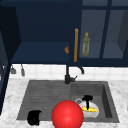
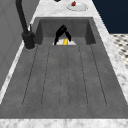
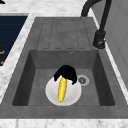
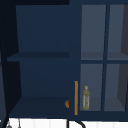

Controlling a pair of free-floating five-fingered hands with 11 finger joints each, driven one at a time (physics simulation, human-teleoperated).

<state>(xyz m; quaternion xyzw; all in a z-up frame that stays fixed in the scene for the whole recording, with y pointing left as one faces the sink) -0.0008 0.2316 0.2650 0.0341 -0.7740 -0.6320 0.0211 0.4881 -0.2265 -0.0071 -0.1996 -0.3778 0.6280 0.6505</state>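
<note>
A: Corn (image 3: 62, 89) lies on the white plate (image 3: 51, 96) in the sink basin (image 3: 37, 85), near the drain (image 3: 82, 80).

B: And the right robot hand (image 1: 87, 99)?

A: Right over the cob's far end, fingers open on either side of it in the left side view. I wouldn't call that a grip yet, as there are gaps between the cob and the fingers.

B: Which way does the cob run?

A: In the front view its long axis runs roughly left to right across the plate, with the hand at its left end. Seen from the right side, the free end points toward that camera, so most of the cob lies away from the hand toward the basin's right wall.

B: The other one?

A: The left robot hand (image 1: 34, 117) hangs at the sink's front left corner, over the drainboard (image 1: 45, 97), well apart from the plate. Its fingers look curled, holding nothing. The right hand is far nearer.

B: Anything else about?

A: A red ball (image 1: 67, 115) at the front edge, the black faucet (image 1: 68, 75) behind, and a bottle (image 1: 86, 44) in the wall cabinet (image 1: 45, 30).
</note>
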